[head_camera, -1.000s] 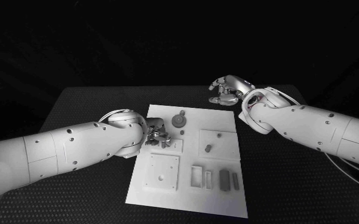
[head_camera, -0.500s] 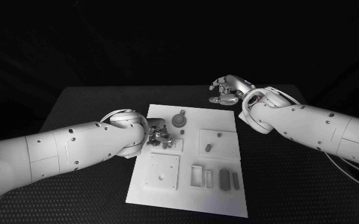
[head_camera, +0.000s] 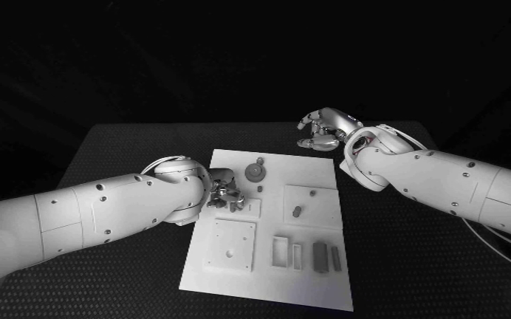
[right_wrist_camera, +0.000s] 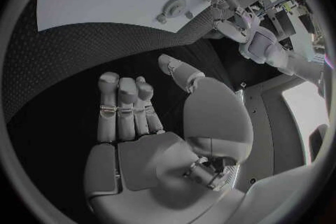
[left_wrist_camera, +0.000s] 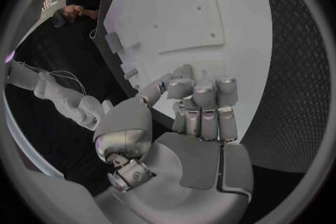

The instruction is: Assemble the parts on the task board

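Note:
The white task board (head_camera: 320,175) lies in the middle of the black table. On it are a round grey part (head_camera: 255,170), a short peg (head_camera: 297,210) on a raised square, and two grey bars (head_camera: 320,255) near the front. My left hand (head_camera: 224,192) sits low over the board's left edge, its fingers (left_wrist_camera: 201,102) curled against the thumb. Whether a small part is pinched there is hidden. My right hand (head_camera: 323,130) hovers beyond the board's far right corner over bare table, fingers (right_wrist_camera: 125,107) folded in with nothing in them.
A large raised square plate (head_camera: 231,245) and a narrow rectangular pocket (head_camera: 280,251) occupy the board's front half. Black table (head_camera: 128,149) surrounds the board on all sides. The left forearm (head_camera: 96,212) crosses the table left of the board.

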Available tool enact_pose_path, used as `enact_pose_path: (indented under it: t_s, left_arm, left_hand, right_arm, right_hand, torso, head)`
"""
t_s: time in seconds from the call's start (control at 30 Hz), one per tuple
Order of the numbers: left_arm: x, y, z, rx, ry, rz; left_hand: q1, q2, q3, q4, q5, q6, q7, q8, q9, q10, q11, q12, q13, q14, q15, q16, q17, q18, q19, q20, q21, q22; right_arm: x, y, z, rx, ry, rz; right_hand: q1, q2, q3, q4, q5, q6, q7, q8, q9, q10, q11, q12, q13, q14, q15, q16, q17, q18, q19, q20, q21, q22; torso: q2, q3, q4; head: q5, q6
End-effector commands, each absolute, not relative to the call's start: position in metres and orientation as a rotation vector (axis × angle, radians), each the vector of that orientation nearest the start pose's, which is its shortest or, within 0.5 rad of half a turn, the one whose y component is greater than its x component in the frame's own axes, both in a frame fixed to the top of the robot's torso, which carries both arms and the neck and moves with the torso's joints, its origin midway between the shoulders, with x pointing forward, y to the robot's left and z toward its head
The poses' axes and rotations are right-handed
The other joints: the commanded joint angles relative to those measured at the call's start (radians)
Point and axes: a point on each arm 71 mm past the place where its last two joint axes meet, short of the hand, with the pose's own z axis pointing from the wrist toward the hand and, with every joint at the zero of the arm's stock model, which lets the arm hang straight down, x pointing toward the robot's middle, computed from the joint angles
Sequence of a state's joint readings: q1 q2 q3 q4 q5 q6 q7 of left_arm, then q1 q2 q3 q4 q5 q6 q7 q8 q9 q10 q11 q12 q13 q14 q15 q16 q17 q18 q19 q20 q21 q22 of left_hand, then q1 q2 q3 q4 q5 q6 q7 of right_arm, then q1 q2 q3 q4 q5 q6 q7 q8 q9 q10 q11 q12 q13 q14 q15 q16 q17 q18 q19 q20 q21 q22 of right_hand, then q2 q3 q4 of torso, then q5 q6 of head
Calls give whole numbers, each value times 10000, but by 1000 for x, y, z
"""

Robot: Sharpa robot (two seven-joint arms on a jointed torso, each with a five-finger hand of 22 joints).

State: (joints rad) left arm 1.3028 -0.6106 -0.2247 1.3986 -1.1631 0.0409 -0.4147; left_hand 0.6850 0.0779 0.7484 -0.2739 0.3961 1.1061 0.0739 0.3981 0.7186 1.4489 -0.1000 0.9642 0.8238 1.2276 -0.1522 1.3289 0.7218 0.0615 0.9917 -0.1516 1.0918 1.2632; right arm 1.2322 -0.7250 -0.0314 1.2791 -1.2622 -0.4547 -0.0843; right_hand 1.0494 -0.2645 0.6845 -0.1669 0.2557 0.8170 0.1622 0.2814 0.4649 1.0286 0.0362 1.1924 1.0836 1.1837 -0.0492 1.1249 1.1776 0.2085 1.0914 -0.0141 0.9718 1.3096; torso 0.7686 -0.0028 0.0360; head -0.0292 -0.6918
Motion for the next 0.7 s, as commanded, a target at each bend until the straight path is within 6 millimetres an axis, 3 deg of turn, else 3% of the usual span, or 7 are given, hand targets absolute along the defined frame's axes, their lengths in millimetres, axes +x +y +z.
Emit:
enact_pose_path:
  t_s: [0.03, 0.7]
  left_arm:
    - [491, 137, -237, 888, 22174, -4472]
    - [490, 138, -238, 995, 22131, -4380]
  left_hand:
    - [63, 197, 75, -80, 241, 1369, -973, 62, -11, -236, -340, 73, -13, 424, -413, 39, -16, 76, -9, -1150, 48, 10]
    - [-30, 290, 85, -79, 191, 1350, -980, 107, -28, -255, -348, 120, -51, 433, -421, 72, -48, 81, 6, -1159, 60, 26]
  right_arm:
    - [539, -220, -173, 1140, 15515, 6222]
    - [539, -221, -173, 1171, 15536, 6199]
  right_hand:
    - [92, 44, -8, 1, 59, 142, 64, 29, -12, -1540, 214, 63, -11, -76, -17, 63, -12, 533, -22, 23, -37, 156]
    - [86, 48, -14, -5, 73, 143, 65, 30, -22, -1545, 215, 75, -26, -78, -16, 68, -16, 533, -23, 26, -36, 157]
  torso:
    - [4, 0, 3]
    - [4, 6, -3]
  head:
    - [-7, -5]
    - [4, -17]
